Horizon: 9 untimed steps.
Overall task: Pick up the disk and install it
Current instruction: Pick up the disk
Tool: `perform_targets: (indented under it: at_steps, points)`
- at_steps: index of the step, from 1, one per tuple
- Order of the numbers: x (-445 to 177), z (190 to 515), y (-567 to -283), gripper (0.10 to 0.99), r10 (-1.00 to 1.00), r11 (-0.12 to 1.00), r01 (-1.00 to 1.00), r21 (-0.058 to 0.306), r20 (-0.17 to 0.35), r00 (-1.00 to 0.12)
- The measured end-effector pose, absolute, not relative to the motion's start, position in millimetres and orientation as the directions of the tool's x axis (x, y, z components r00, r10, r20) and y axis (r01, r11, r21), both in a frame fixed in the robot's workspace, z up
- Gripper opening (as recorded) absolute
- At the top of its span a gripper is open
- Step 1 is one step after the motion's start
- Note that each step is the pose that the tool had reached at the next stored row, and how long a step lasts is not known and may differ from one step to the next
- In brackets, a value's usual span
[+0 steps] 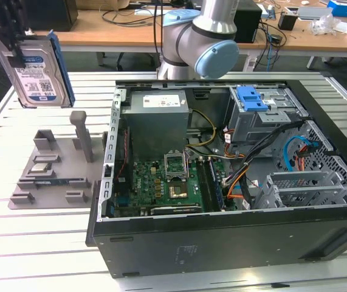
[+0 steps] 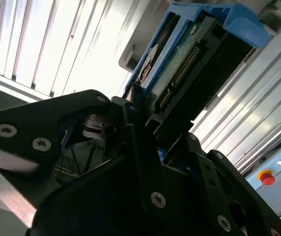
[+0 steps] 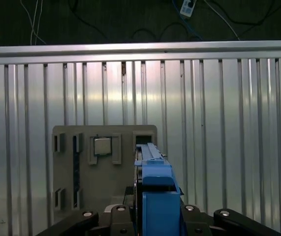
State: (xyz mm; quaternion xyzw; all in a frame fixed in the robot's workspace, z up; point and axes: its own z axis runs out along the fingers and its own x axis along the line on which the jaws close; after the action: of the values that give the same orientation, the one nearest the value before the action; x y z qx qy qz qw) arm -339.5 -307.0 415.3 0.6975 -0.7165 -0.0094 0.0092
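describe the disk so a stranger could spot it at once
Start at the open computer case and look to the exterior view's left, above the grey holder tray. The disk hangs there upright in the gripper: silver, white-and-blue label, blue frame, and the only part held in the air.

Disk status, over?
Gripper jaws shut on disk. Disk held upright above grey holder tray, outside open computer case. Nothing seen in the way.

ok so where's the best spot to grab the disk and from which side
Probably one short end, clamped across the two broad flat faces from above, as the gripper holds the disk now. It hangs upright, its body is thin, and the blue carrier rails along the long edges are left free.
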Motion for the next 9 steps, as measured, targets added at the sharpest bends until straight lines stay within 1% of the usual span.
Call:
perform_targets:
  at_steps: [9]
  points:
    - [-339, 437, -307, 0.365, -1.0, 0.027, -0.999, 0.027, 0.0, -0.027]
